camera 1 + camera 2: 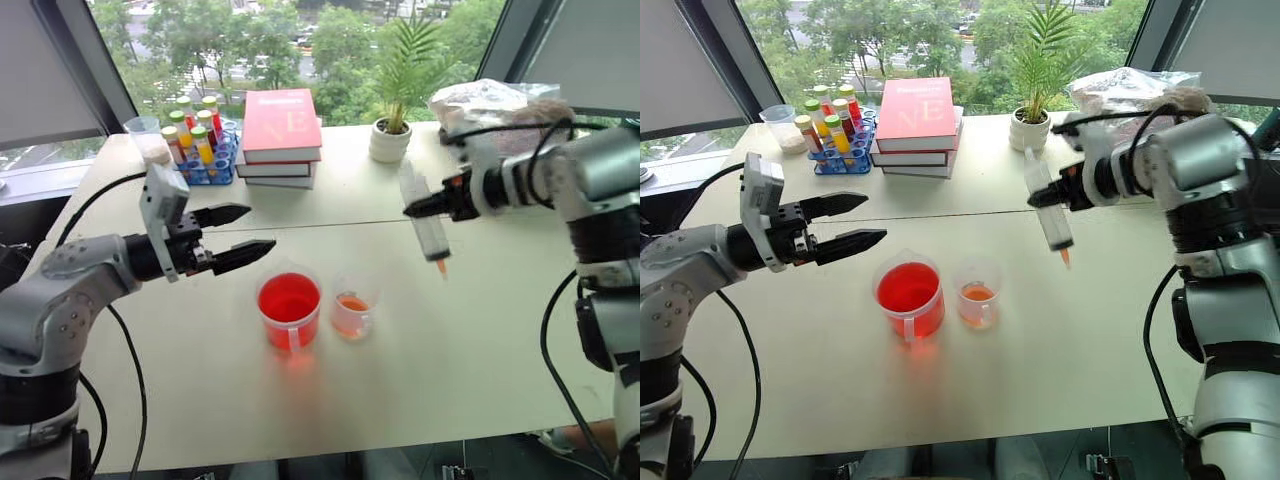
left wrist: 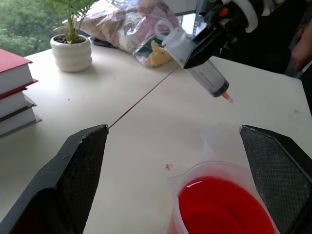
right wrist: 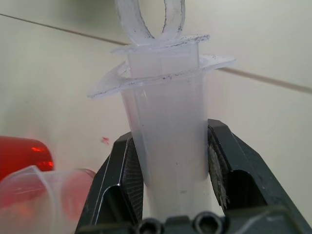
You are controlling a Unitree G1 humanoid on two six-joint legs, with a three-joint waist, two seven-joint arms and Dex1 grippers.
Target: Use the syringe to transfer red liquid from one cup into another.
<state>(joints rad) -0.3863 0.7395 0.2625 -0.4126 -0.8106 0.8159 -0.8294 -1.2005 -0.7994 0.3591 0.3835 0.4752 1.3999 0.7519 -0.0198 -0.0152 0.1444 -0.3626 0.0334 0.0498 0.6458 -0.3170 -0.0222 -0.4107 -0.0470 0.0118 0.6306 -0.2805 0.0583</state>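
On the pale table [image 1: 470, 350] by the window, a wide clear cup of red liquid [image 1: 289, 309] stands just beside a smaller clear plastic cup [image 1: 352, 313]. A large clear plastic syringe [image 1: 424, 220] is gripped by the right gripper [image 1: 418, 208] above and to the right of them, orange tip down. The left gripper [image 1: 240, 230] is held spread wide and empty, near the red cup.

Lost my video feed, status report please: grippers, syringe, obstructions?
Right gripper shut on syringe, airborne. Left gripper open, empty, near red cup. Small cup holds some liquid. No obstructions.

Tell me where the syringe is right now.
The syringe is in the right gripper, held in the air with its tip down, right of the smaller cup and in front of the potted plant.
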